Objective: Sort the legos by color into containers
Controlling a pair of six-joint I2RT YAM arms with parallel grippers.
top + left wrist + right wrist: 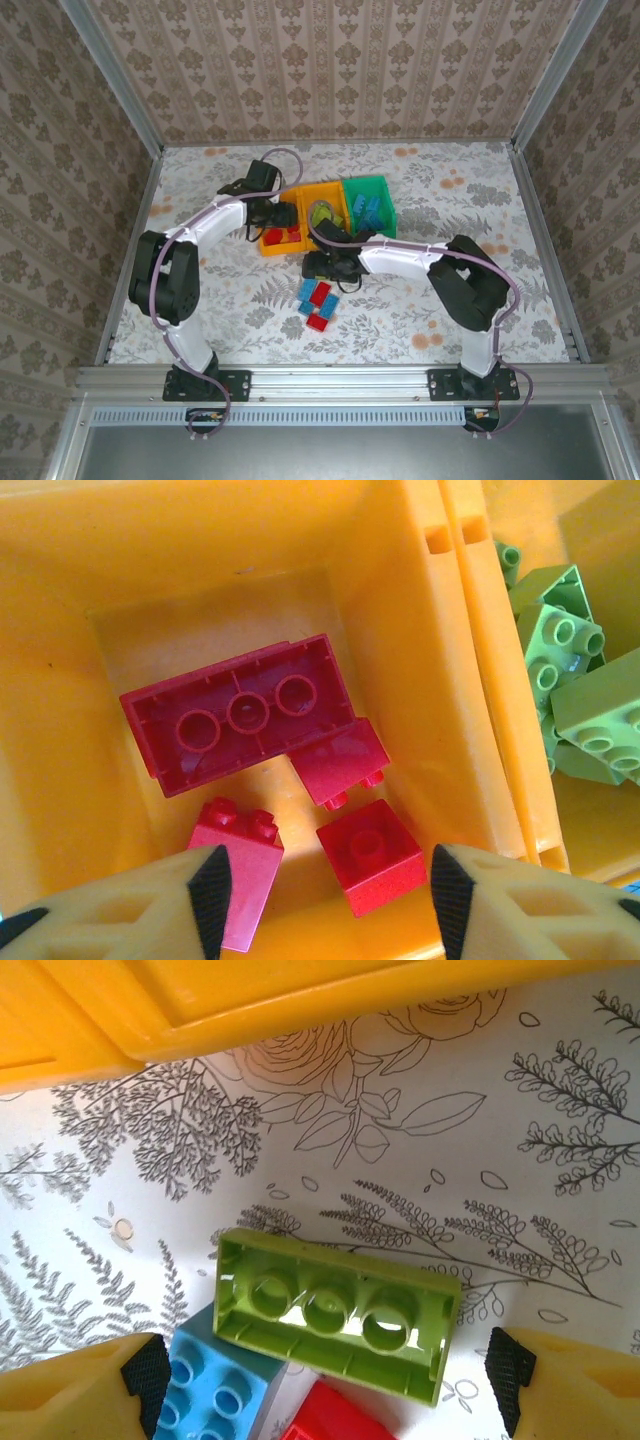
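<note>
Left gripper (320, 900), jaws apart and empty, hangs over the left orange bin (60, 730) holding red legos (240, 715). Right gripper (320, 1385), wide and empty, straddles an upturned green lego (335, 1315) on the tabletop (450, 1090). Closing may also catch the blue lego (215, 1390) just beside it, mixing colors.

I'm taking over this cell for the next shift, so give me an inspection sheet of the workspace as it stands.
Surface: floral-print table, flat.
Job's things: red legos in the left orange bin; lime legos in the middle orange bin; blue legos in the green bin; loose legos on the table, among them a lime brick lying hollow side up.
Clutter: nothing seen.
Hands: left hand open above the red legos; right hand open, fingers either side of the lime brick.
Cables: purple cables run along both arms.
Surroundings: patterned walls, metal frame.
</note>
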